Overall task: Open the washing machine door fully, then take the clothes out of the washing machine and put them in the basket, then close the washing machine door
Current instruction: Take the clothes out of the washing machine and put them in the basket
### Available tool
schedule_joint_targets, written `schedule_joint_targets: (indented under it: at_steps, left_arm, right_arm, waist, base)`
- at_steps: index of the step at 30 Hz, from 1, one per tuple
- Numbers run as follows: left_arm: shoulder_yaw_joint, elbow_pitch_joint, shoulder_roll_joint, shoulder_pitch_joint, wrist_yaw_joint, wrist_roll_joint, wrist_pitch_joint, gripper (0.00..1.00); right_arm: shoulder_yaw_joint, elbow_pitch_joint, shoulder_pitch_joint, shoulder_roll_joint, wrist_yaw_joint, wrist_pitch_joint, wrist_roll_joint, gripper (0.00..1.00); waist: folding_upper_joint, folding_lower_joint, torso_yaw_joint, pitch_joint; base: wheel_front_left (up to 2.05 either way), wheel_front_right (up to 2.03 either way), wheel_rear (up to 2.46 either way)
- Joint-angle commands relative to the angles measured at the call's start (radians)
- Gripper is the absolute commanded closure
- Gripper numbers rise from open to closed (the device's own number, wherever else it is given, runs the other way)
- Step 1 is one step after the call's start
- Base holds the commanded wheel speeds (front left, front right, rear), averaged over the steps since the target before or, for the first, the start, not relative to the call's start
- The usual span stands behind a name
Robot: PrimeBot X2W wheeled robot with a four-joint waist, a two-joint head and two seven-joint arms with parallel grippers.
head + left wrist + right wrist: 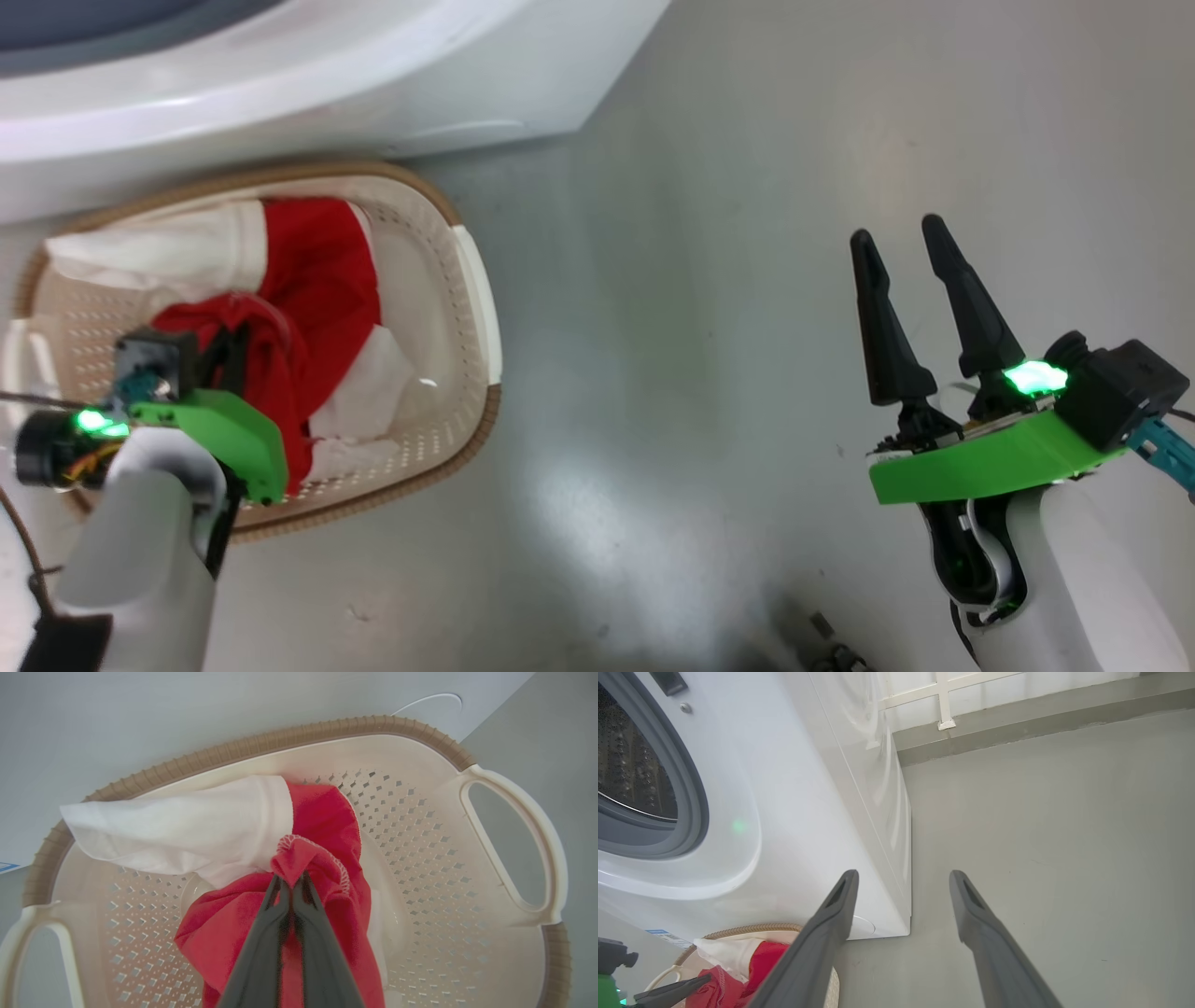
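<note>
Open floor (709,308) right of basket (471,271) — washing machine (280,103) beyond

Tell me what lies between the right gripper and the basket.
Bare grey floor and nothing else: the head view shows that stretch between the open right gripper and the basket.

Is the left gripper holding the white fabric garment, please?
No, the left gripper has its dark fingers shut on a fold of the bright red fabric garment.

Clothes (322,271) in basket (478,299) (before washing machine (280,84)).
</note>
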Motion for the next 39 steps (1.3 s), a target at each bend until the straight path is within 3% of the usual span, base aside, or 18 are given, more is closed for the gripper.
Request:
schedule_joint_targets:
  at_steps: [1, 13, 14, 15, 16, 18, 19, 26, 39]
  left_arm:
    - [0.020, 0.014, 0.042, -0.011, -0.006, 0.009, -0.005, 1.00]
    - [0.020, 0.160, 0.058, -0.125, -0.006, -0.032, -0.005, 1.00]
    - [0.020, 0.166, 0.056, -0.130, -0.006, -0.035, -0.005, 0.89]
    - [0.017, 0.169, 0.054, -0.135, -0.006, -0.037, -0.005, 0.65]
    - [0.015, 0.171, 0.051, -0.137, -0.006, -0.039, -0.005, 0.53]
    - [0.013, 0.172, 0.047, -0.136, -0.006, -0.047, -0.005, 0.11]
    - [0.013, 0.171, 0.046, -0.132, -0.006, -0.051, -0.005, 0.00]
    - [0.012, 0.128, 0.031, -0.078, -0.006, -0.081, -0.005, 0.00]
    - [0.060, -0.090, -0.010, 0.076, -0.006, -0.122, -0.005, 0.00]
  right_arm:
    - [0.027, -0.028, -0.002, -0.005, 0.006, -0.006, 0.008, 0.00]
    - [0.050, -0.041, -0.027, -0.005, 0.006, -0.006, 0.014, 0.00]
    - [0.049, -0.040, -0.028, -0.005, 0.006, -0.006, 0.013, 0.00]
    - [0.048, -0.038, -0.029, -0.005, 0.006, -0.006, 0.011, 0.00]
    - [0.046, -0.036, -0.030, -0.005, 0.006, -0.006, 0.009, 0.00]
    - [0.043, -0.032, -0.032, -0.005, 0.006, -0.006, 0.006, 0.00]
    - [0.042, -0.030, -0.032, -0.005, 0.006, -0.006, 0.004, 0.00]
    - [0.031, -0.009, -0.026, -0.005, 0.006, -0.006, -0.017, 0.00]
    - [-0.006, 0.040, 0.025, -0.005, 0.006, -0.006, -0.071, 0.00]
  waist:
    - [0.0000, 0.0000, -0.031, 0.049]
    - [0.0000, 0.0000, -0.048, 0.092]
    - [0.0000, 0.0000, -0.047, 0.091]
    - [0.0000, 0.0000, -0.045, 0.089]
    - [0.0000, 0.0000, -0.042, 0.085]
    - [0.0000, 0.0000, -0.035, 0.074]
    - [0.0000, 0.0000, -0.032, 0.067]
    - [0.0000, 0.0000, -0.002, -0.003]
    - [0.0000, 0.0000, 0.077, -0.189]
  base:
    - [0.00, 0.00, 0.00]
    - [0.00, 0.00, 0.00]
    - [0.00, 0.00, 0.00]
    - [0.00, 0.00, 0.00]
    - [0.00, 0.00, 0.00]
    - [0.00, 0.00, 0.00]
    - [0.00, 0.00, 0.00]
    - [0.00, 0.00, 0.00]
    - [0.00, 0.00, 0.00]
